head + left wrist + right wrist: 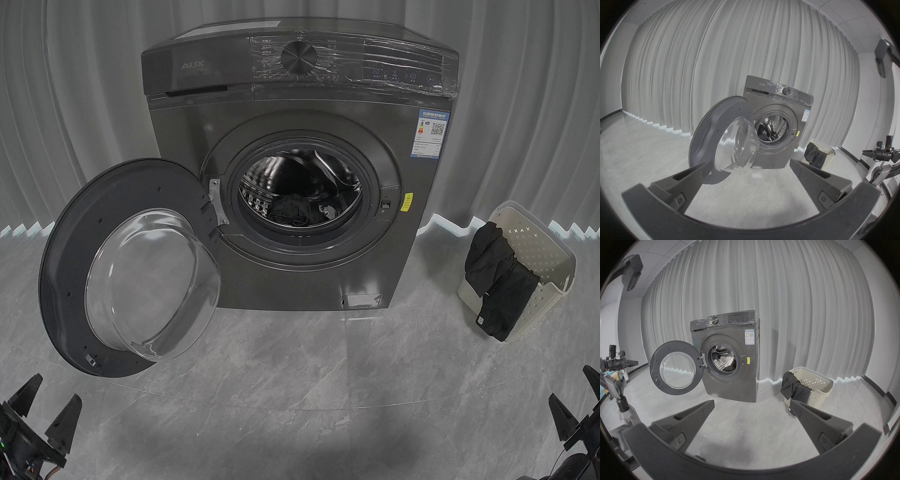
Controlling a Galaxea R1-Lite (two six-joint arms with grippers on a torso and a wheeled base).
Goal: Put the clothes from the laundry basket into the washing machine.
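— Grey washing machine is standing in the upper middle of the head view, is it not?
— It is, and its round door is hanging wide open toward the left of the frame.
— Where are the clothes sitting?
— Black clothes are draping over the near rim of the pale laundry basket, which is standing on the floor at the right of the frame, near the machine. Another dark garment is lying inside the drum.
— And the grippers?
— The left gripper is hovering at the lower left corner, the right gripper at the lower right. Both are holding their fingers apart, gripping nothing, well apart from the basket.
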